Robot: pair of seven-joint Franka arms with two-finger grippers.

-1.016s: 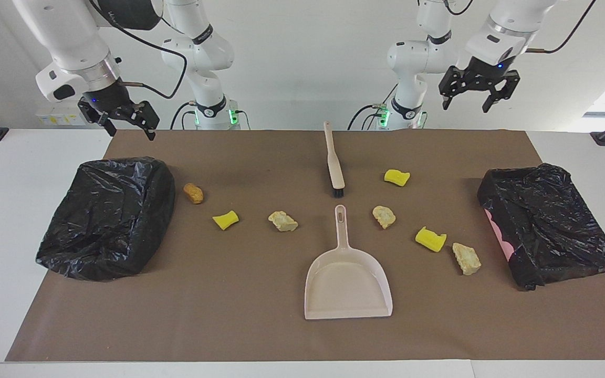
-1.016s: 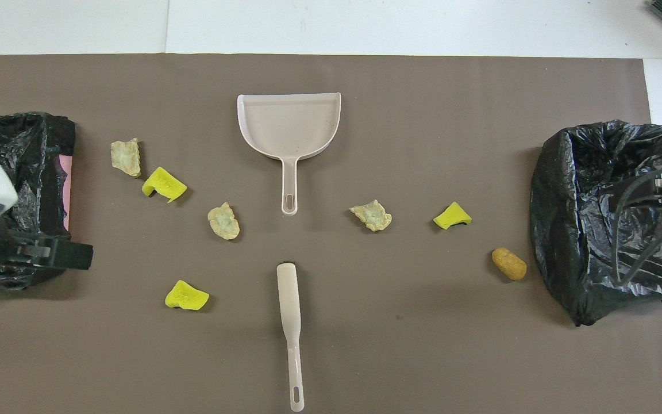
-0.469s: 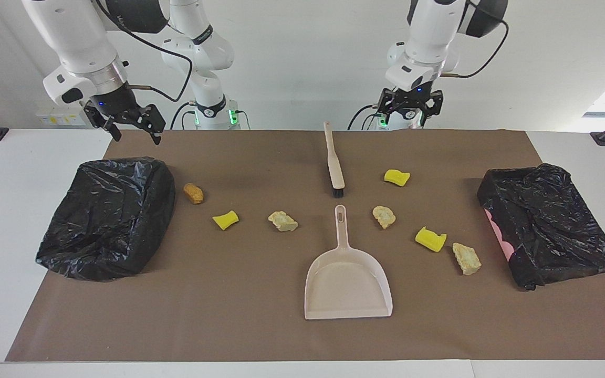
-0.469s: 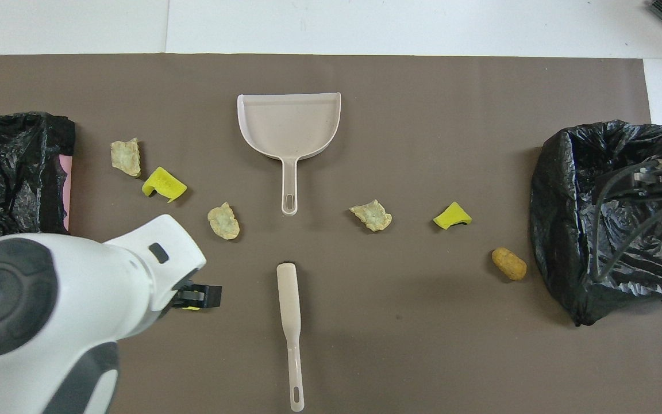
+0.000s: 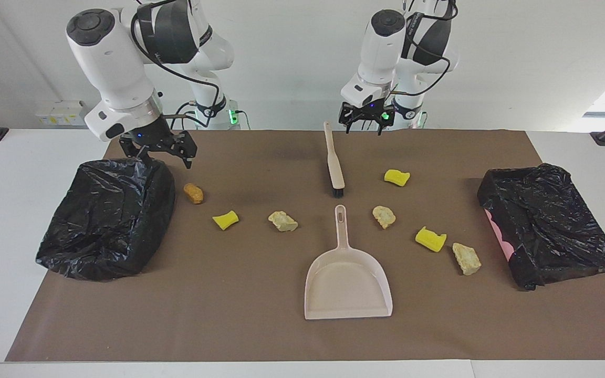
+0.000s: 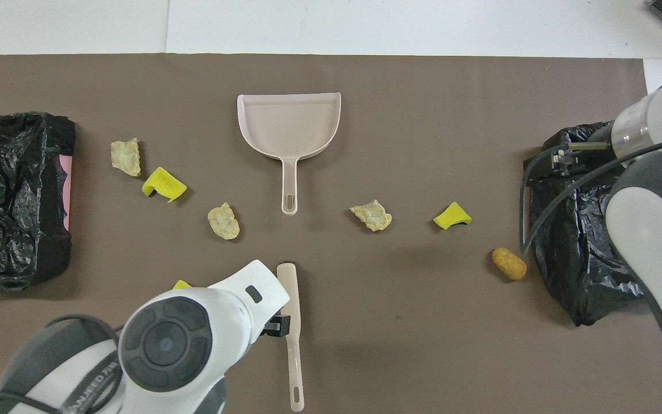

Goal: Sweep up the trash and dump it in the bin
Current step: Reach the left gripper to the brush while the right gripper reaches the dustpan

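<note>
7 yellow, beige and orange-brown trash lumps (image 5: 282,221); both grippers' (image 5: 158,149) (image 5: 364,119) fingers spread.

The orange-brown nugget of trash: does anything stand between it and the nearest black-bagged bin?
Nothing visible does. The orange-brown nugget lies beside the black-bagged bin, with only bare brown mat between them.

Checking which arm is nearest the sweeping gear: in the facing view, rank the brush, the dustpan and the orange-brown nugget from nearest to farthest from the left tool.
1. Brush: its handle end lies just beside and below the left tool, mid-table.
2. Dustpan: mid-table, farther from the robots than the brush.
3. Orange-brown nugget: toward the right arm's end, beside the black-bagged bin.
</note>
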